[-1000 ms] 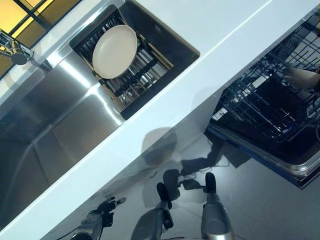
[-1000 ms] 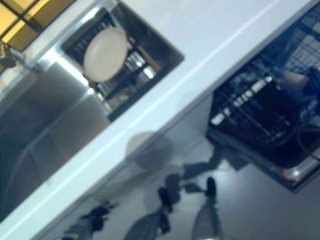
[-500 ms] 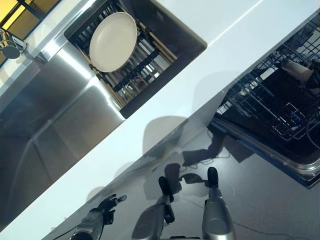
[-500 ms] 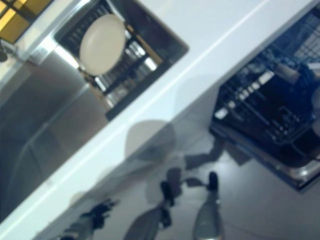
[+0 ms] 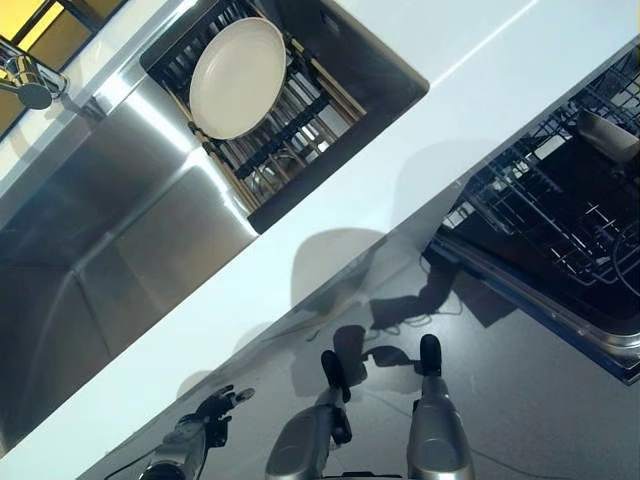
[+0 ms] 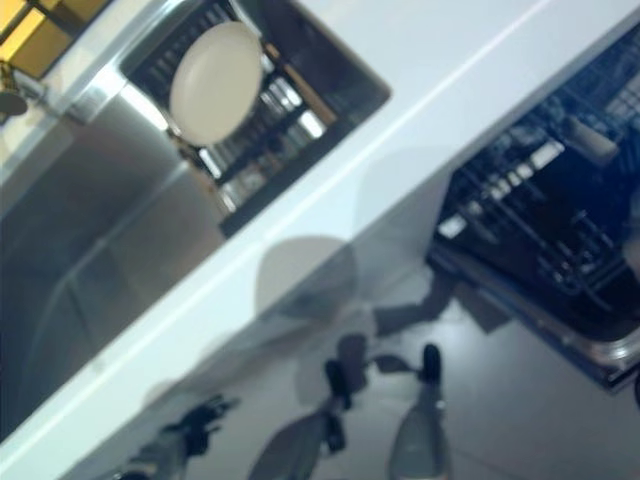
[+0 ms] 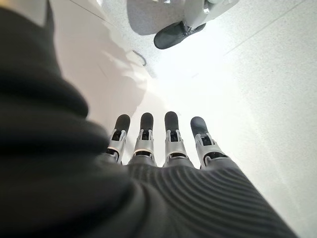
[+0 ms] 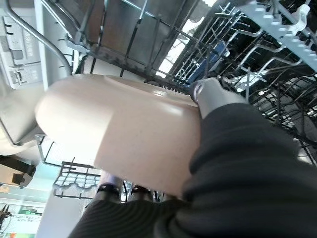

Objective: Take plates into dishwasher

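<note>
Moved: my view had shifted, things stayed | sink rack (image 5: 262, 150): one plate (image 5: 237, 77) waiting | left hand (image 7: 163, 144): relaxed, empty | right hand (image 8: 213, 96): clamping second plate (image 8: 124, 129) over dishwasher rack (image 8: 257, 79) | step: loading | next: slot it between tines.

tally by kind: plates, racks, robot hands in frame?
Plates: 2, one in the sink rack, one held by the right robot hand
Racks: 2, sink rack and dishwasher rack
Robot hands: 2, left robot hand empty
Total: 6
</note>
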You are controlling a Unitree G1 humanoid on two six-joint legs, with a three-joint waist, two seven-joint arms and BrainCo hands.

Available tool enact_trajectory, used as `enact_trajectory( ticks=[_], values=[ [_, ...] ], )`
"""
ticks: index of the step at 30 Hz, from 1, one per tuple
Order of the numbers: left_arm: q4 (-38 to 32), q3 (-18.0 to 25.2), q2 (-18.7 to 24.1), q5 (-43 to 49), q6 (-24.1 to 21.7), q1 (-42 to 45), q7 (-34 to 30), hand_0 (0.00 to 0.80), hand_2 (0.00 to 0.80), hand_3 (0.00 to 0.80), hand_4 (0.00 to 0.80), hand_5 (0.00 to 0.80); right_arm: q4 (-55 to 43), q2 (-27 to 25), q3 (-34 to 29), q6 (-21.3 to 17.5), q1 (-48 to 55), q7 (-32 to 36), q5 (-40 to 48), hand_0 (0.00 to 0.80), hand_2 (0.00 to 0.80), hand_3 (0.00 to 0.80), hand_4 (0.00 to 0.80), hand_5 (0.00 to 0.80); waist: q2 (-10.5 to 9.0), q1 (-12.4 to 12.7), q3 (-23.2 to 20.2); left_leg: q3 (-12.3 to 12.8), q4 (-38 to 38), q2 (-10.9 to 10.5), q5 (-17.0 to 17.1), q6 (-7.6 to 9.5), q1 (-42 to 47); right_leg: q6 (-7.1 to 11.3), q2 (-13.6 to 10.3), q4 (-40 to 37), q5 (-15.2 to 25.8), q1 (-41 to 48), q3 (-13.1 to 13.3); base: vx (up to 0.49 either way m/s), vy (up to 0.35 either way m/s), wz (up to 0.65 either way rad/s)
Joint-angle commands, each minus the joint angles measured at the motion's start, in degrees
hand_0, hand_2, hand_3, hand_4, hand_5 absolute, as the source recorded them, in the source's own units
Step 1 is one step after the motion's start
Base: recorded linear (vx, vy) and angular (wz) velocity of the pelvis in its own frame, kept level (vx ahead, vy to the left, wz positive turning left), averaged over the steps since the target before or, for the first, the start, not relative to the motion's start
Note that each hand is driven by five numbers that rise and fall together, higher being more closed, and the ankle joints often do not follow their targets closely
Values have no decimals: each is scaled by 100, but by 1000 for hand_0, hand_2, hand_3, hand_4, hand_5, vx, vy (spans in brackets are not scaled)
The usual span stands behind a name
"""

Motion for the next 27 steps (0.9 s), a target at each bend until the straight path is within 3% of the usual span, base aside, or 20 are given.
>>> enact_trajectory(
  ticks=[1, 4, 5, 6, 7, 27],
  values=[
    [130, -375, 261, -117, -72, -11, -3, 0, 0, 0, 0, 0, 312, -120, 91, 228, -367, -39, 142, 800, 800, 800, 800, 800, -320, 44, -16, -19, 39, -161, -220, -217, 388, -28, 40, 610, -325, -321, 112, 0, 0, 0],
    [154, -361, 273, -103, -89, 8, -23, 0, 0, 0, 0, 0, 427, -145, 108, 243, -351, 30, 161, 800, 800, 800, 800, 800, -334, 44, -23, -24, 37, -155, -226, -215, 430, -36, 43, 587, -320, -264, 115, 0, 0, 0],
    [161, -355, 273, -93, -87, 9, -28, 0, 0, 0, 0, 0, 436, -151, 106, 258, -329, 20, 152, 703, 703, 703, 703, 703, -342, 40, -32, -19, 36, -152, -227, -214, 446, -36, 43, 577, -315, -245, 116, 0, 0, 0],
    [164, -354, 274, -87, -88, 12, -32, 0, 0, 0, 0, 0, 441, -158, 97, 258, -310, 0, 138, 486, 486, 486, 486, 486, -351, 38, -39, -17, 35, -149, -230, -214, 457, -36, 45, 567, -312, -227, 117, 0, 0, 0],
    [173, -354, 285, -69, -91, 20, -39, 0, 0, 0, 0, 0, 457, -178, 83, 273, -294, 41, 164, 0, 0, 0, 0, 0, -379, 38, -60, -12, 36, -144, -237, -211, 483, -33, 49, 548, -306, -189, 118, 0, 0, 0],
    [472, -145, 289, 357, -56, 45, 116, 0, 0, 0, 0, 0, 510, -634, 202, 422, -389, 498, 431, 0, 0, 0, 0, 0, -1239, 23, -816, 35, 42, -39, -481, -94, 981, 41, 209, 314, -274, 473, 284, 21, 18, -1]
  ],
)
